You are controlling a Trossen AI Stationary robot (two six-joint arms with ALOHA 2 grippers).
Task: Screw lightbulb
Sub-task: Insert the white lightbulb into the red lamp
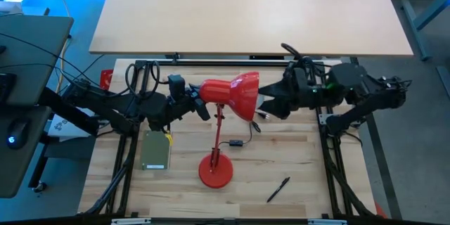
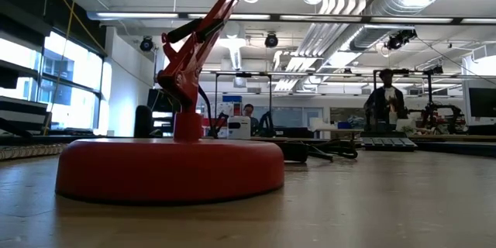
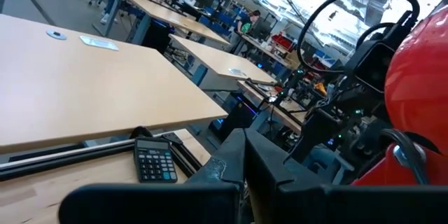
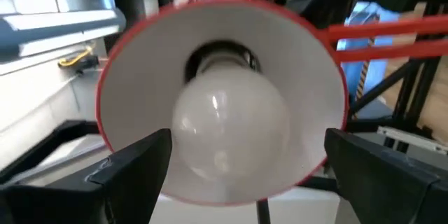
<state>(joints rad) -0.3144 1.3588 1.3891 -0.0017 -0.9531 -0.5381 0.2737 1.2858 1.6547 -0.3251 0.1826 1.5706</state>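
Two grippers flank the glossy red lamp shade (image 1: 235, 93). Right gripper (image 4: 241, 164) spread wide at the shade's mouth, fingers apart, gripping nothing. Lightbulb (image 4: 229, 122), smooth frosted white globe, sits in the socket inside the white-lined cone. Left gripper (image 1: 197, 100) fully closed at the shade's neck. Round red base (image 1: 215, 171) on wood-plank tabletop (image 1: 295, 176).

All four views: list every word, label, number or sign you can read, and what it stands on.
None can be read.
Calculator: key markings too small to read.
Green box: no print readable.
White paper at the table's left edge: dark marks, blurred.
Signs in the room behind, low view: blurred.
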